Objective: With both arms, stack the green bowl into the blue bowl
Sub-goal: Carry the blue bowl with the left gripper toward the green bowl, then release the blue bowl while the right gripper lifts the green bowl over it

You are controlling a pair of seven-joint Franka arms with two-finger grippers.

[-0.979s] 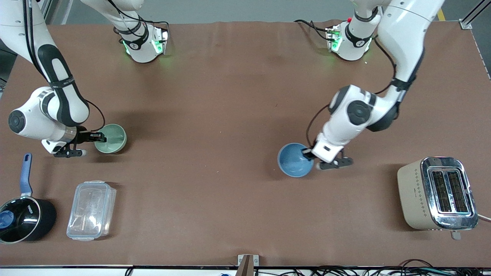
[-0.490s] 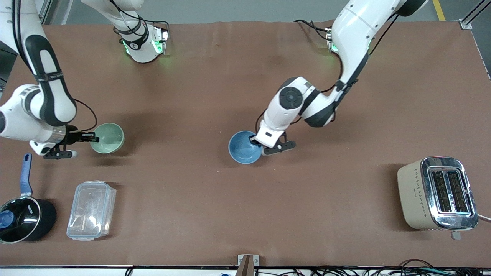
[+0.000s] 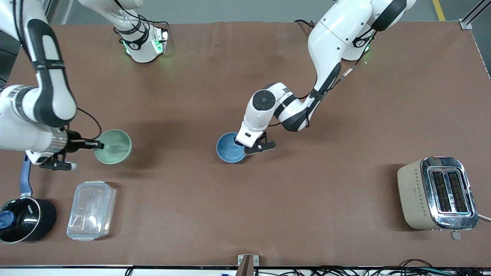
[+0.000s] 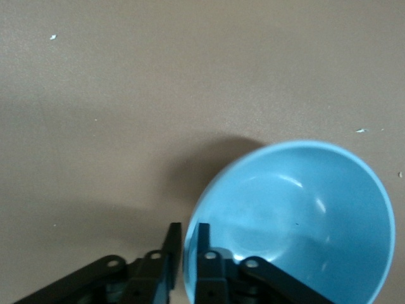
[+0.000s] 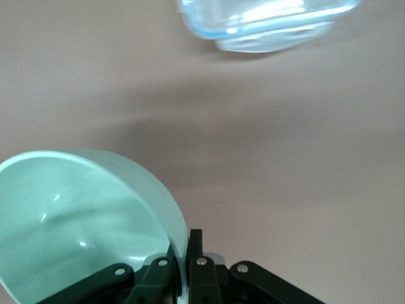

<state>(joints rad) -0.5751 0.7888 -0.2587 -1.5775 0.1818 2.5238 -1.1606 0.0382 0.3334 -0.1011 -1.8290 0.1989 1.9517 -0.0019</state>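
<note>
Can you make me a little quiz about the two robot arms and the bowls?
1. True or false: the left gripper is pinching the rim of the blue bowl.
2. Which bowl does the right gripper hold? A) the blue bowl B) the green bowl C) none
3. Fill in: the clear plastic box sits between the green bowl and the front camera, beside the black ____.

Key:
1. True. In the left wrist view one finger is inside the rim and one outside.
2. B. It grips the green bowl by its rim, and the bowl is tilted.
3. Saucepan, the one with the blue handle.
</note>
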